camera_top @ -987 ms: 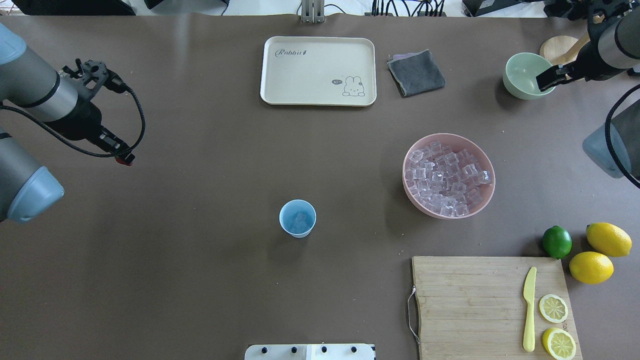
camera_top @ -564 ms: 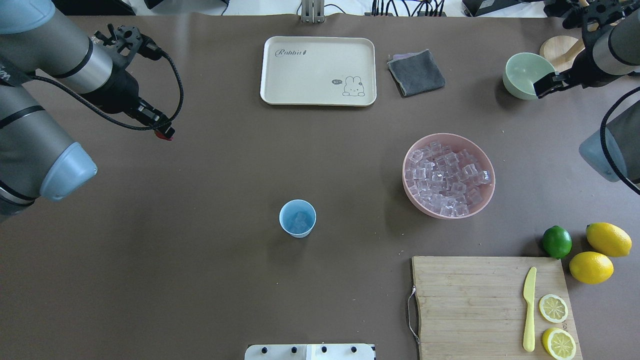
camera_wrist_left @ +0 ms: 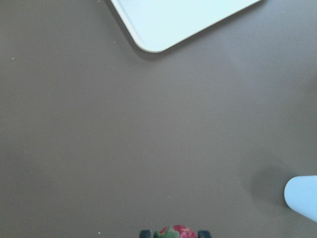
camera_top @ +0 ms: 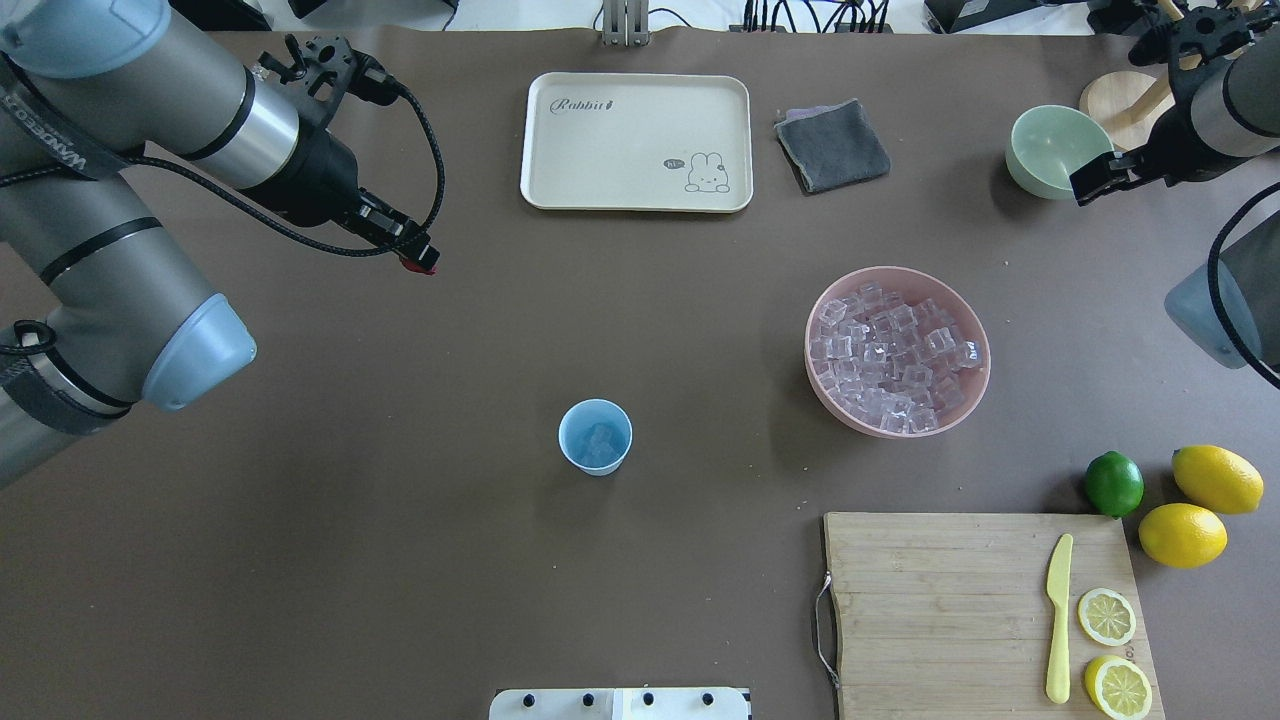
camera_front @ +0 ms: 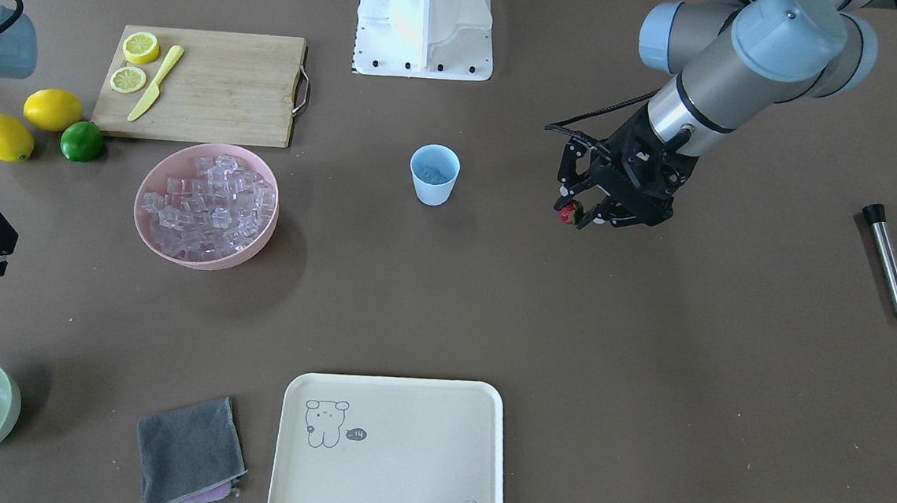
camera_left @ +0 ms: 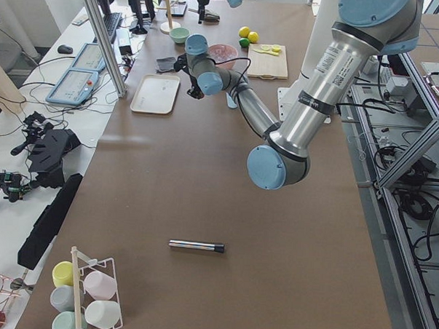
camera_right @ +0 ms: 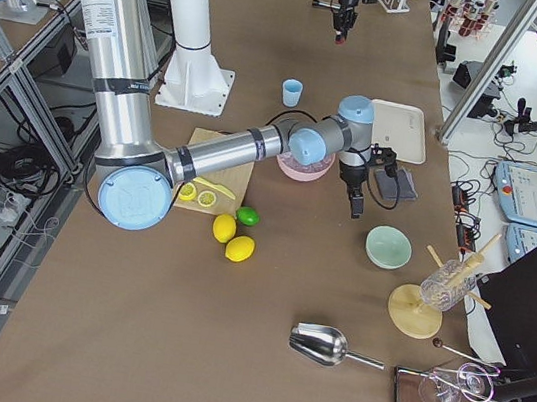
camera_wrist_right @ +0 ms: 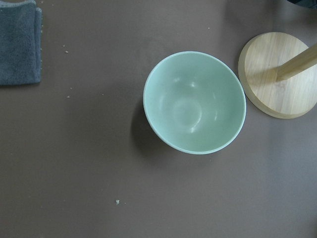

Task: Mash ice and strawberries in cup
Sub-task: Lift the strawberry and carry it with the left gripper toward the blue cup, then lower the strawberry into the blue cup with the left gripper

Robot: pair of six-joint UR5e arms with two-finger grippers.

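Observation:
The light blue cup (camera_top: pixel 595 437) stands upright mid-table with some ice (camera_top: pixel 599 441) in it; it also shows in the front view (camera_front: pixel 434 174) and at the left wrist view's right edge (camera_wrist_left: pixel 302 203). More ice (camera_top: pixel 893 352) fills the pink bowl (camera_top: pixel 975 395). My left gripper (camera_top: pixel 415 258) is shut on the small red strawberry (camera_front: pixel 570 213) and holds it above the table, left of and beyond the cup. The berry shows at the wrist view's bottom edge (camera_wrist_left: pixel 173 232). My right gripper (camera_top: pixel 1092 182) hangs open and empty beside the pale green bowl (camera_top: pixel 1050 150).
A cream tray (camera_top: pixel 636 140) and a grey cloth (camera_top: pixel 832 146) lie at the far side. A cutting board (camera_top: pixel 940 610) with a knife and lemon halves, a lime (camera_top: pixel 1113 483) and two lemons are near right. A metal muddler (camera_front: pixel 886 258) lies far left.
My left arm has swung right and slightly away from the robot with the strawberry, closer to the tray. My right gripper has barely moved, still at the green bowl's right edge.

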